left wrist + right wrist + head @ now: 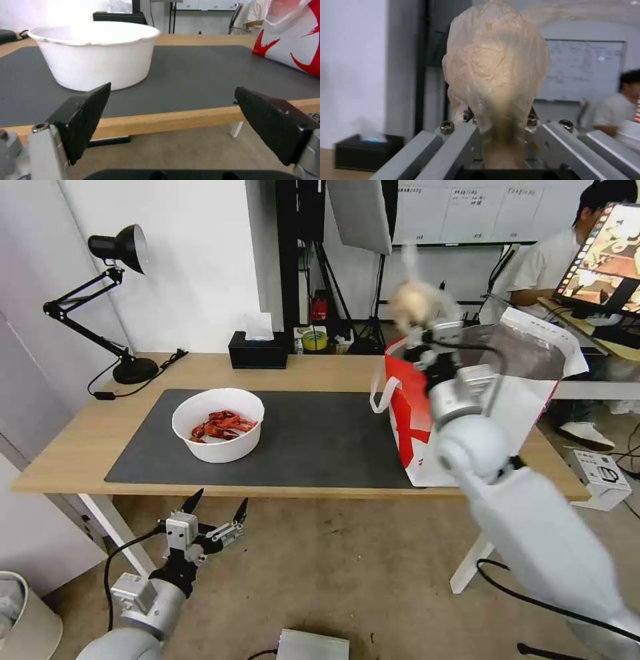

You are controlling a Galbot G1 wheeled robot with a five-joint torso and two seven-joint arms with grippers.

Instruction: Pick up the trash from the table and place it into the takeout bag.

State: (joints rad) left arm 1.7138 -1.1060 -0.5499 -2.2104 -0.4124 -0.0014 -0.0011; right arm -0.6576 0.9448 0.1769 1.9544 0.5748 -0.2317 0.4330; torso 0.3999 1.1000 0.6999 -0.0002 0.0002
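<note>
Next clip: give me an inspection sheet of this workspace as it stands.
Surface: light-wood table with dark grey mat.
Job's things: bowl of crayfish shells on mat; knotted bag with beige lump raised above takeout bag, which stands at the table's right end.
Clutter: black tissue box, desk lamp.
Grippers: right gripper shut on knotted bag; left gripper open, below table's near edge.
Cables: lamp cord on table.
Surroundings: whiteboard, monitor.

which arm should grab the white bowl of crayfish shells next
Left. The open left gripper hangs just before the table edge facing the white round bowl; the right gripper holds the knotted clear bag above the takeout bag.
</note>
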